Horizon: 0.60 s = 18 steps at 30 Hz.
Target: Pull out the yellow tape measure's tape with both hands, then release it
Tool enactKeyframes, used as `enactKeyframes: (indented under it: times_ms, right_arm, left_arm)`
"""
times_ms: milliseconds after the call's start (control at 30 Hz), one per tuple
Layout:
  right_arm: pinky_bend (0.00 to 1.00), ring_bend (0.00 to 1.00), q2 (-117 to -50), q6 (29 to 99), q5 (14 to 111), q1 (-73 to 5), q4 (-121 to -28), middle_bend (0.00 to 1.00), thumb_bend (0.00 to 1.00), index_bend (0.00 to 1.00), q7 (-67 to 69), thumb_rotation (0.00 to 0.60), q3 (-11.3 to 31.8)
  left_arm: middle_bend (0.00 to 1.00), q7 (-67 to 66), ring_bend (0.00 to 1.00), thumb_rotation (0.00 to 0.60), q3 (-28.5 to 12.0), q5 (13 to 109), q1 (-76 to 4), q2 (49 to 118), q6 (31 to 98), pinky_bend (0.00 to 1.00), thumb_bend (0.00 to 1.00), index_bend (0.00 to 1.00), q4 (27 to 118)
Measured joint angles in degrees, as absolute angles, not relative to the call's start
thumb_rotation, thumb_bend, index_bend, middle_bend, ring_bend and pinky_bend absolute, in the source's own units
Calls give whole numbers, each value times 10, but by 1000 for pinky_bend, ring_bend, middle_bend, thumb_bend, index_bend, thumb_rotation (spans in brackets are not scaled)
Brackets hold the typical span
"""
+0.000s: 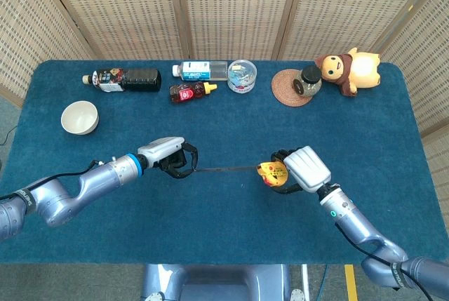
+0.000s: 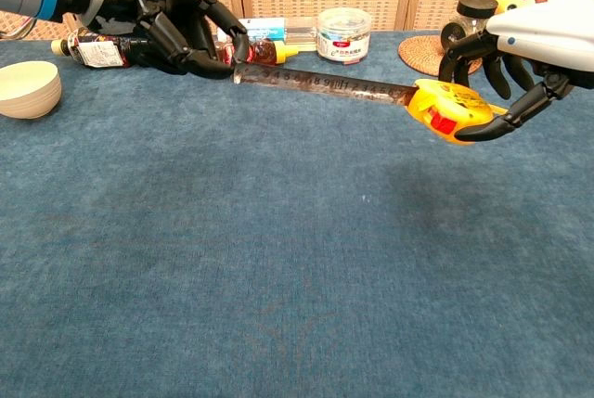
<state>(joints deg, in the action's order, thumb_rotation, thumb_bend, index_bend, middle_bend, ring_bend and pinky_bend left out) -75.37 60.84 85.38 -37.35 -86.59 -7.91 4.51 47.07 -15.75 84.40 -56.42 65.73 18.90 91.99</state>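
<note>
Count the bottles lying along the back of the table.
3. A dark bottle lies back left. A clear bottle with a blue label lies near back centre. A small red bottle with a yellow cap lies just in front of it. None looks hidden.

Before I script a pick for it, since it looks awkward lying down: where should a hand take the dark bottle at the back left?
Grip the dark bottle around its mid-body, coming down from above. It lies on its side along the table's back edge, cap to the left, so its round flanks face front and back. The bowl sits apart, nearer the front.
</note>
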Motion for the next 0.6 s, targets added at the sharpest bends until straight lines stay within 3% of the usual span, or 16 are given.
enactKeyframes:
  times_ms: [233,600]
  right_arm:
    - [637,612,-746,605,850,-369,-858,604,238,564,-77,356,43]
    - [636,612,-729,601,846,-361,-844,606,241,564,-76,355,40]
  left_arm:
    - [953,532,941,600,-127,888,-560,646,221,903,412,648,908]
    - [953,642,941,600,-45,959,-571,625,280,903,413,648,870]
